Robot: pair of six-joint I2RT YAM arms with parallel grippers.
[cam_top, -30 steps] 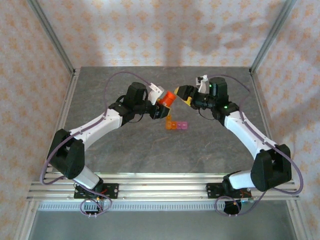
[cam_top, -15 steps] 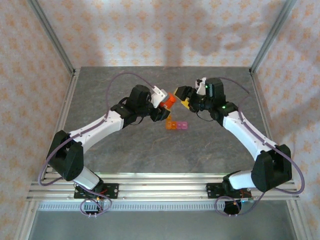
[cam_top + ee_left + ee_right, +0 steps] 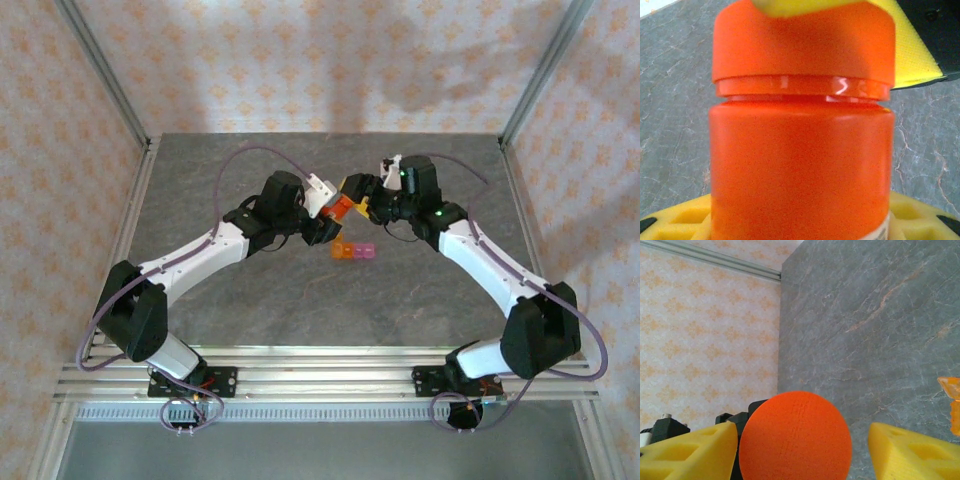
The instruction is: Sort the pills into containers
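Observation:
My left gripper [image 3: 322, 218] is shut on an orange pill bottle [image 3: 337, 208], which looms large in the left wrist view [image 3: 800, 170] between the yellow fingers [image 3: 677, 222]. The bottle's orange cap [image 3: 805, 45] is on. My right gripper [image 3: 352, 193] stands open around that cap [image 3: 795, 437]. Its left finger [image 3: 690, 452] is close to the cap and its right finger [image 3: 912, 452] is a gap away. The containers [image 3: 353, 251], a short orange-to-pink strip, lie on the table just below the bottle. The pills are hidden.
The grey stone table [image 3: 300, 300] has metal frame posts at its back corners and patterned walls behind. An orange translucent piece [image 3: 951, 405] shows at the right edge of the right wrist view. Both arms meet at the table's middle back.
My right gripper has moved left onto the bottle's cap and its jaws have narrowed. The left gripper has kept hold of the bottle, barely moving.

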